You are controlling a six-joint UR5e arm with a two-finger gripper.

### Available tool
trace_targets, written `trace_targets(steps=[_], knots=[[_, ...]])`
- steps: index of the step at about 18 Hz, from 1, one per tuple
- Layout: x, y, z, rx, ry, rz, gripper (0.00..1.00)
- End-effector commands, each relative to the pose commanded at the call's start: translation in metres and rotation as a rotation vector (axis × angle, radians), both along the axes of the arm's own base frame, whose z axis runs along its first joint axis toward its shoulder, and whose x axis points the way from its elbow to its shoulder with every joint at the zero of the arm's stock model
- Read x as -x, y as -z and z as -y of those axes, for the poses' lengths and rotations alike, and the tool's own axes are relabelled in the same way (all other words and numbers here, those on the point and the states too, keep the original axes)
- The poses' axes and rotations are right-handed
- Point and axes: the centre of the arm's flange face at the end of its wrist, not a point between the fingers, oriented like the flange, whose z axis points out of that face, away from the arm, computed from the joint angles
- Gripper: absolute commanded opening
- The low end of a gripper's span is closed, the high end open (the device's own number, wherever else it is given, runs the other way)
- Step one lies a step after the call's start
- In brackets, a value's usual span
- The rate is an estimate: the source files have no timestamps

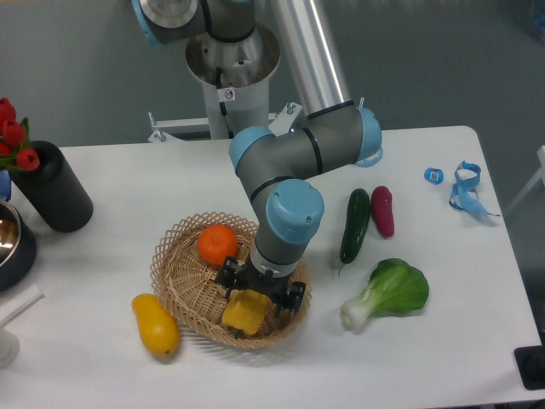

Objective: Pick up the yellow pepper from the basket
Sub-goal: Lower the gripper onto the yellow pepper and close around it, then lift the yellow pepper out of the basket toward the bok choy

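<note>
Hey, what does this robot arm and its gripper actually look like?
The arm has grey joint housings with light blue end caps and a shiny silver tube link. Its base column is silver-grey with a small warning sticker. The gripper is black and blocky. No loose cables show along the arm.

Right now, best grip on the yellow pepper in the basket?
Take the yellow pepper across its blocky sides, coming straight down: it lies in the basket with its top exposed. The gripper sits right over it; it's open.
</note>
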Motion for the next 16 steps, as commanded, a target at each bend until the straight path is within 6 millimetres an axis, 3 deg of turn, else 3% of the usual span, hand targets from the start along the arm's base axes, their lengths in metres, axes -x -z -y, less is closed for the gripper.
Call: trace_targets(steps=[2,7,9,13,16], knots=[[0.001,0.000,0.001,0.010,0.001,-0.012,0.89],[-0.002,-0.006,-0.003,0.016,0.009,-0.034,0.42],[-0.002,-0.010,-0.003,0.012,0.006,-0.038,0.17],[-0.002,-0.021,-0.003,-0.001,0.010,-0.050,0.14],[0.003,-0.058,0.000,-0.045,0.007,-0.099,0.14]])
